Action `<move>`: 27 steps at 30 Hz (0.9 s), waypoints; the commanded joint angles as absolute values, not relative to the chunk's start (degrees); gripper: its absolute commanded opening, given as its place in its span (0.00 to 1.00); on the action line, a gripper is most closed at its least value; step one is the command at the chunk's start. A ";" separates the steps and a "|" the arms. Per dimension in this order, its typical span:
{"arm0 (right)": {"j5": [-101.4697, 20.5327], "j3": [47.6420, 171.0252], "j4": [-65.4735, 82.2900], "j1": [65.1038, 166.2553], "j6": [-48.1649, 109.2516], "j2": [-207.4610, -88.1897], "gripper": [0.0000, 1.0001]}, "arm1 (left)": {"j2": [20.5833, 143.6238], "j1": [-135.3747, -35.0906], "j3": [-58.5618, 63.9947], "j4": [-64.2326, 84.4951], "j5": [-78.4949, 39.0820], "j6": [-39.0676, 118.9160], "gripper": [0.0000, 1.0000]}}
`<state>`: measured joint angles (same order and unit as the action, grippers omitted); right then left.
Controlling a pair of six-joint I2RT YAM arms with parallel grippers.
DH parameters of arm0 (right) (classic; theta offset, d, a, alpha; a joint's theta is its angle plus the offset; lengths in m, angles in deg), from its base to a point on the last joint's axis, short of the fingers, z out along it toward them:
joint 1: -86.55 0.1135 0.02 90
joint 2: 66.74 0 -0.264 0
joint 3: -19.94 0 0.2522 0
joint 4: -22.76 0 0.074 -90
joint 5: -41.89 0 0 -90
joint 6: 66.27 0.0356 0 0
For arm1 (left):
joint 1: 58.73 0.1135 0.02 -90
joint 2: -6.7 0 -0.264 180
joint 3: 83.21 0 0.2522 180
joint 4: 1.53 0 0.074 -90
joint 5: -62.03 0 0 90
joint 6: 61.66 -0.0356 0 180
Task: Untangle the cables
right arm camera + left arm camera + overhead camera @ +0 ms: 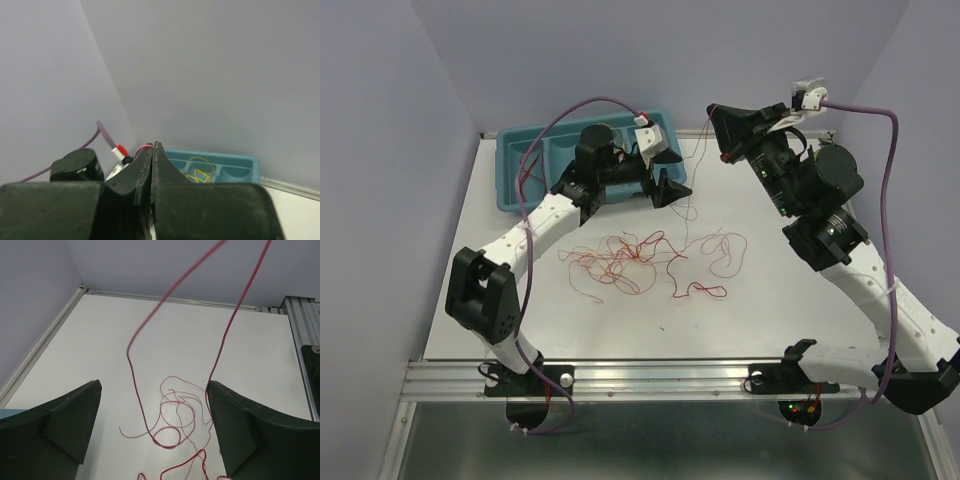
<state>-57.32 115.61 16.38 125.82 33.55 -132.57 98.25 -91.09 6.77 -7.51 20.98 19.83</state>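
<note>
At the near edge: a silver metal rail (650, 375) holds the black bases of both arms, the left arm on the left and the right arm on the right.
Table: a flat white table top (800, 300) with pale purple walls around it.
Cables: a loose tangle of very thin red wire cables (640, 258) lies in the middle of the table, in small curly loops that cross each other. Seen from the left wrist, two red strands go up from the tangle and out of the top of the picture.
Left gripper: the black left gripper (672, 172) hangs just behind the tangle. Its fingers (65, 425) are spread wide apart and hold nothing. One rising strand runs right along the edge of the right-hand finger.
Right gripper: the black right gripper (715, 120) is up high at the back right. Its fingers (130, 175) are pressed tight together. A bit of red shows at their tip, and a thin red strand hangs from there down to the table, so it has pinched one cable.
Tray: a blue plastic tray with little compartments (510, 170) sits at the back left of the table, just beside the left gripper. Yellow wire loops (197, 172) lie in one compartment.
</note>
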 commanded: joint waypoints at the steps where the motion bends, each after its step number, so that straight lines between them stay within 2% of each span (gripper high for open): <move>1: -48.82 116.23 16.30 125.66 32.43 -133.54 0.01 | 98.37 -88.45 10.71 -6.74 32.40 20.17 0.99; 6: -44.95 116.93 16.39 125.66 32.52 -134.77 0.01 | 96.96 -86.07 7.98 -11.40 35.66 21.93 0.99; 12: -44.59 117.90 16.39 125.66 32.61 -136.44 0.01 | 98.45 -86.15 7.89 -11.23 48.49 22.02 0.99; 19: -43.72 118.95 16.56 125.66 32.69 -137.41 0.00 | 100.47 -87.99 7.19 -11.32 48.76 21.23 0.99; 25: -43.80 118.43 18.84 125.66 33.57 -136.62 0.01 | 102.31 -91.43 7.27 -9.92 40.50 19.38 0.98; 26: -43.72 118.08 19.63 125.66 33.75 -136.36 0.01 | 102.67 -91.95 7.36 -9.65 40.15 19.29 0.98; 27: -43.80 117.47 20.86 125.75 33.92 -135.66 0.00 | 103.11 -92.22 7.54 -9.48 39.54 19.47 0.92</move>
